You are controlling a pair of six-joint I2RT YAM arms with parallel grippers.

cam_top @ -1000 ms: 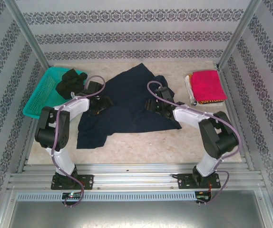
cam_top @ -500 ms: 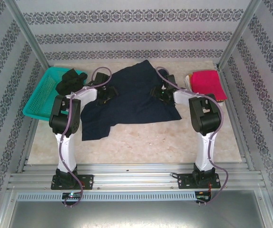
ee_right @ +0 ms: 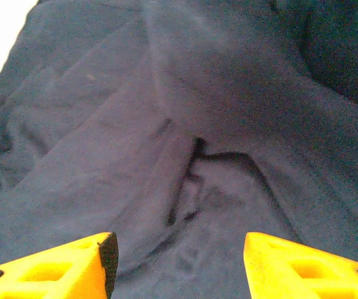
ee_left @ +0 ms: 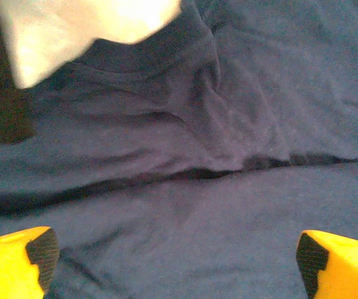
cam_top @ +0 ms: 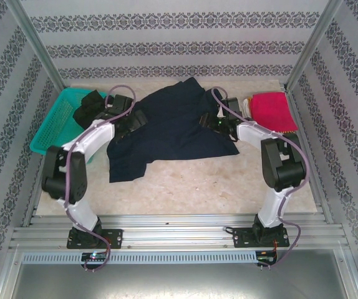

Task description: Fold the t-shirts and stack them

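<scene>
Navy shirt [cam_top: 173, 128], soft and rumpled, sprawls unevenly, creased into long ridges. Left gripper [ee_left: 176, 255] hangs over it, yellow fingers [ee_left: 17, 261] spread wide, gripping nothing; right gripper [ee_right: 179, 255] likewise parted. Red shirt [cam_top: 272, 111] lies folded square at right; black shirt [cam_top: 90, 106] bunched in teal mesh basket [cam_top: 48, 131]

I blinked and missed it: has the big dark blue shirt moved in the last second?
Yes. The navy t-shirt has slid toward the back wall, its near hem now farther from the front rail.
</scene>
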